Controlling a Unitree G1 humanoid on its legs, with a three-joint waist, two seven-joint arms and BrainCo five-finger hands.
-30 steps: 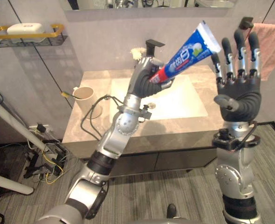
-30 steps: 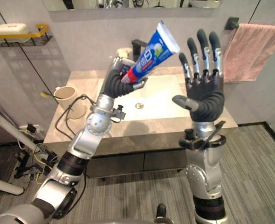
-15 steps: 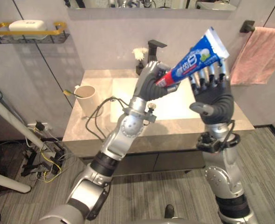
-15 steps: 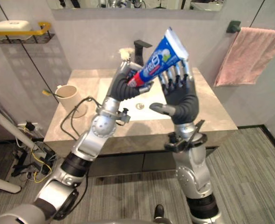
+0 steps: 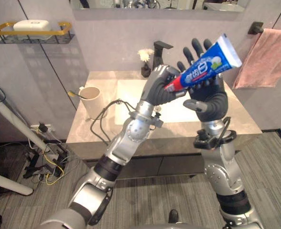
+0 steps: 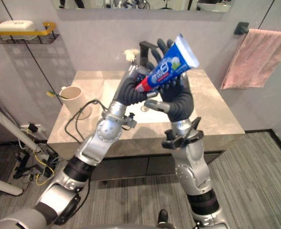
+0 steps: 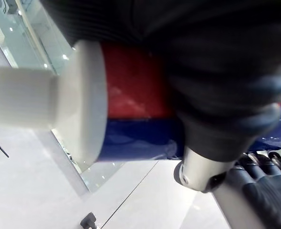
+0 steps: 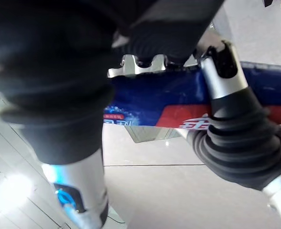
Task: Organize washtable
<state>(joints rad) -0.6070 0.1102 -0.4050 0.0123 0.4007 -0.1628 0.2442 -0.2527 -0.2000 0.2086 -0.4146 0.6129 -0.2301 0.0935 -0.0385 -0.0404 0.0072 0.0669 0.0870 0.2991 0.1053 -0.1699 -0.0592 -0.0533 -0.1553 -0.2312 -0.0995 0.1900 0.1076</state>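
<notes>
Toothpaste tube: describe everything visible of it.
The toothpaste tube is a soft-looking blue tube with a red band at its neck, a white cap on, and a white crimped end. It tilts in mid-air in front of the sink, crimped end uppermost. The left hand is curled round its cap end; the open right hand stands just behind it.

**Blue tube among greys and pink**

The blue plastic toothpaste tube (image 5: pixel 202 70) turns red near its white cap and carries white lettering with a green spot. The terry towel (image 5: pixel 269 57) is pink and its wall bar (image 5: pixel 255 27) is black. The ceramic cup (image 5: pixel 90 101) is cream. The stone washtable top (image 5: pixel 245 121) is mottled beige-grey and its basin (image 5: pixel 131 95) is white. The black wire shelf (image 5: pixel 2 29) has a gold rail. The plank floor (image 5: pixel 169 191) shows grey stripes.
</notes>
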